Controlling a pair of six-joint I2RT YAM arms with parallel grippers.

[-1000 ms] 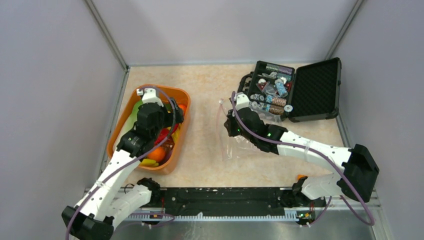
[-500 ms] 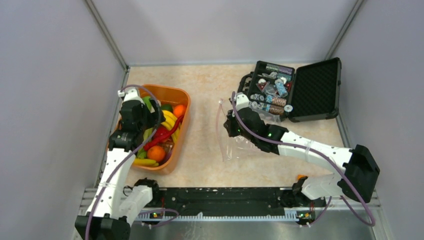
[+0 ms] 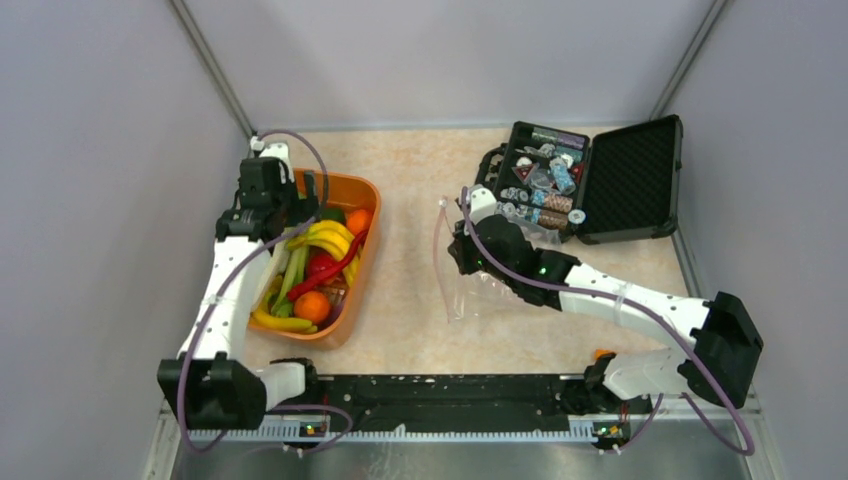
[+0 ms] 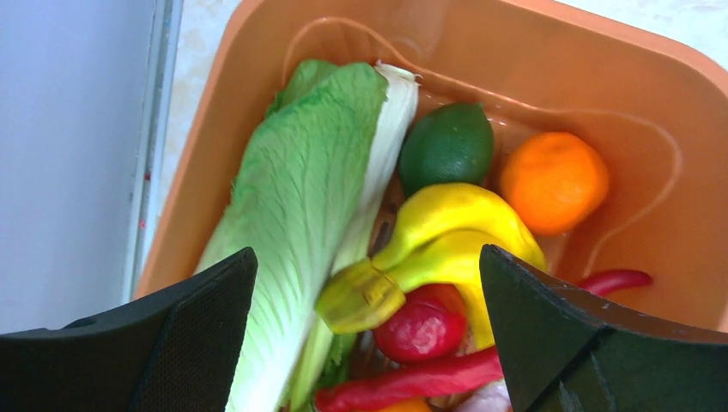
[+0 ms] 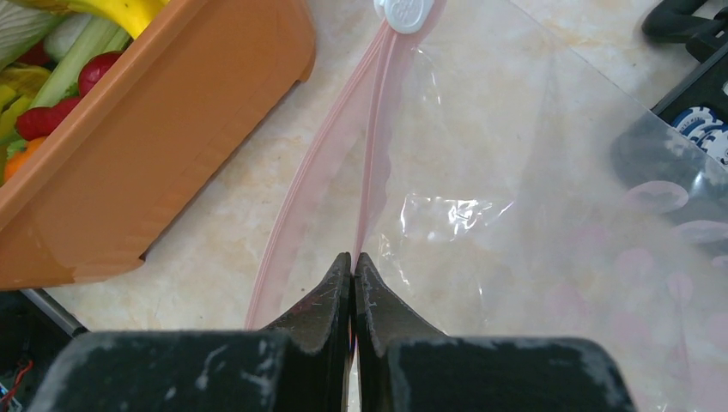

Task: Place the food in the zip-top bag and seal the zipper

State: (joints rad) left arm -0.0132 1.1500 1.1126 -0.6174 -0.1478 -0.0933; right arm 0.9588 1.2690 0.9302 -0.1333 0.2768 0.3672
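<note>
Orange tub point(image 3: 350, 184) left, open blk case point(image 3: 636, 180) right

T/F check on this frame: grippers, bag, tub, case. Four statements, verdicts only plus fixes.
1. The left gripper hangs open over the orange tub. True.
2. The right gripper holds a banana. False: it is shut on the zip-top bag at its zipper edge.
3. Food already lies in the bag. False: the bananas, orange and the rest sit in the tub; no food shows in the bag.
4. The black case stands open. True.
</note>
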